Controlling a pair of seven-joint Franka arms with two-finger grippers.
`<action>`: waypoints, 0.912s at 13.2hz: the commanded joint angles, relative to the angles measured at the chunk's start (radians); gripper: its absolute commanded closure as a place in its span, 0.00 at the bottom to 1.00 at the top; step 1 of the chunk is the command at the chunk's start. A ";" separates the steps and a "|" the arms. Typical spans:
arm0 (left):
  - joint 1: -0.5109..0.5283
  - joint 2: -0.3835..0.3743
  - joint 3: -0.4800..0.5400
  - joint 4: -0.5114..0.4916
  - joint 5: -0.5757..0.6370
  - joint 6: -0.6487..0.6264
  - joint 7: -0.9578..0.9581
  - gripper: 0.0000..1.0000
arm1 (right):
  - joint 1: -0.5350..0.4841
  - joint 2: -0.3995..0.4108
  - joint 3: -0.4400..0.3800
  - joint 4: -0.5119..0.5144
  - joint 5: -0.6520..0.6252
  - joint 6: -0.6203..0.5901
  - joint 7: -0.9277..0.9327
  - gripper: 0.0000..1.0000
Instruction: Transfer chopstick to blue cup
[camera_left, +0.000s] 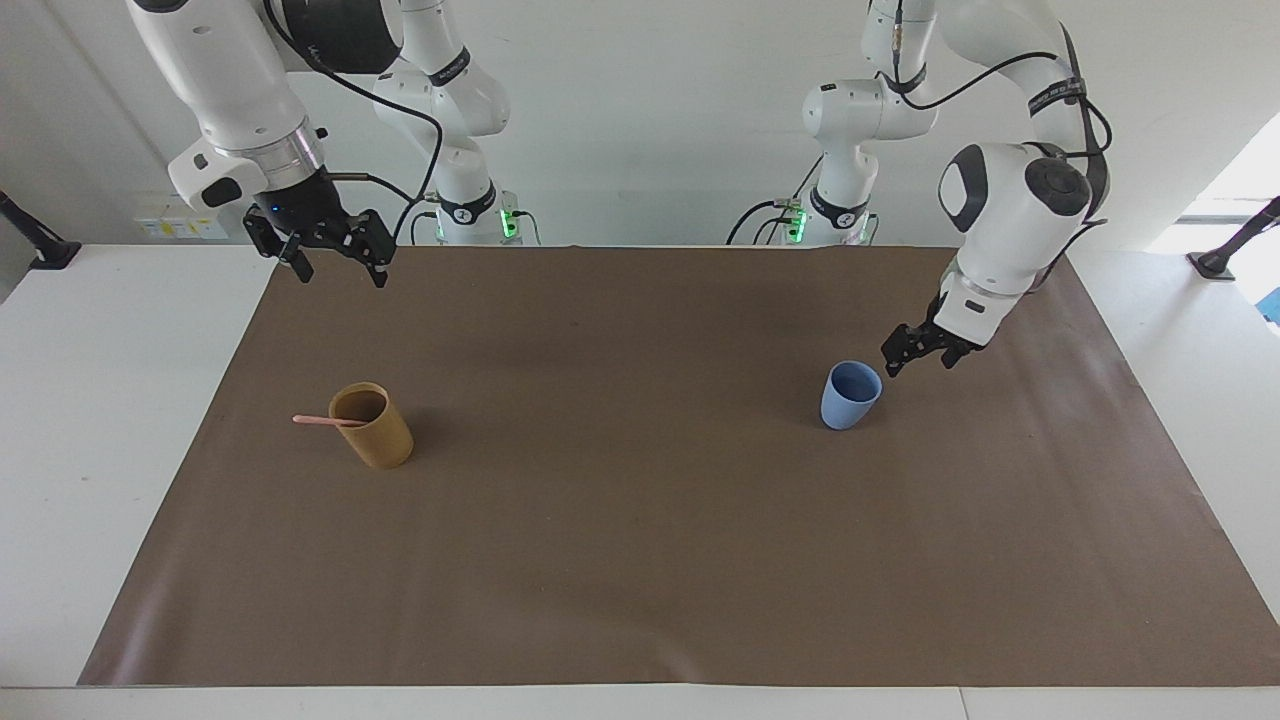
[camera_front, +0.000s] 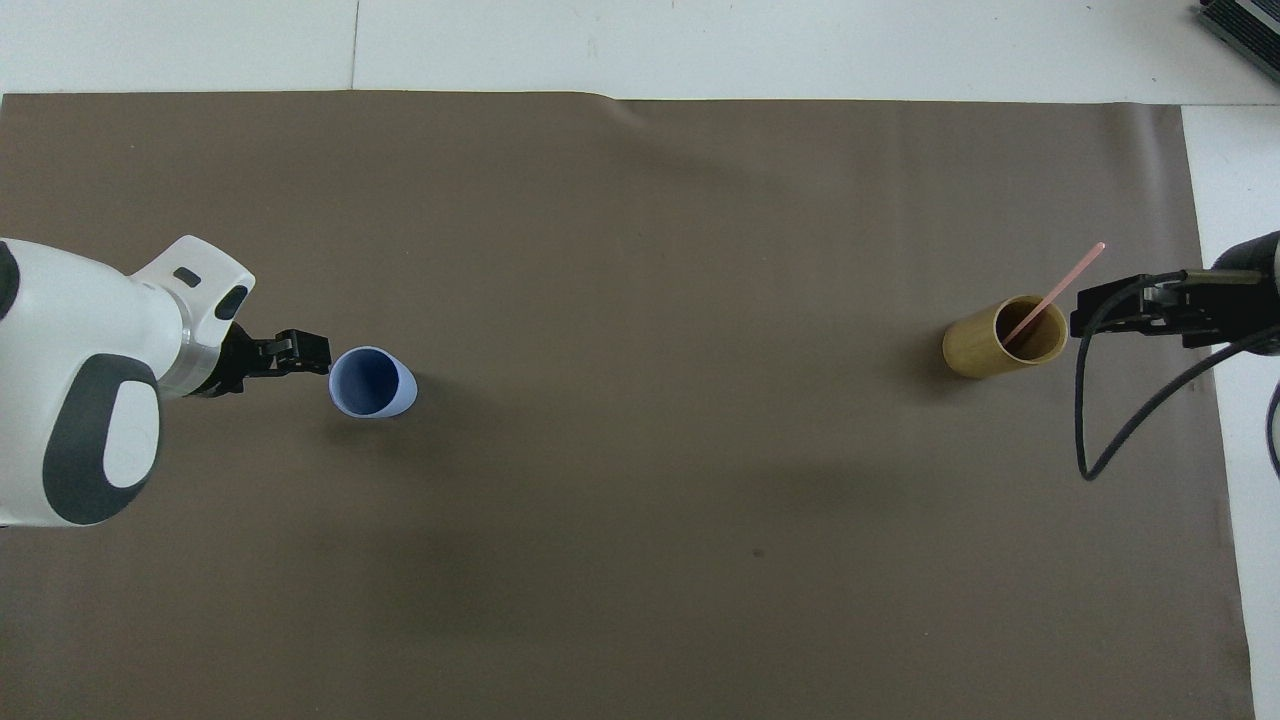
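The blue cup (camera_left: 851, 396) stands upright and empty on the brown mat toward the left arm's end; it also shows in the overhead view (camera_front: 371, 383). One pale pink chopstick (camera_left: 322, 421) leans out of the tan-brown cup (camera_left: 373, 428) toward the right arm's end; the overhead view shows the stick (camera_front: 1062, 287) and the cup (camera_front: 998, 337). My left gripper (camera_left: 917, 362) is open and low, close beside the blue cup's rim; I cannot tell if it touches. My right gripper (camera_left: 340, 268) is open and empty, high over the mat's end near the tan-brown cup.
The brown mat (camera_left: 640, 540) covers most of the white table (camera_left: 90, 420). A black cable (camera_front: 1110, 440) hangs from the right wrist over the mat's end. Both arm bases stand at the table's edge.
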 joint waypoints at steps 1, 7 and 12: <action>-0.050 0.007 0.012 -0.057 -0.010 0.087 -0.071 0.00 | -0.046 -0.023 0.004 -0.078 0.017 0.101 -0.039 0.00; -0.057 0.027 0.012 -0.104 -0.010 0.130 -0.053 0.00 | -0.109 0.036 0.004 -0.244 0.012 0.472 -0.045 0.00; -0.050 0.037 0.012 -0.090 -0.010 0.129 -0.042 1.00 | -0.132 0.075 0.005 -0.278 0.013 0.551 -0.084 0.22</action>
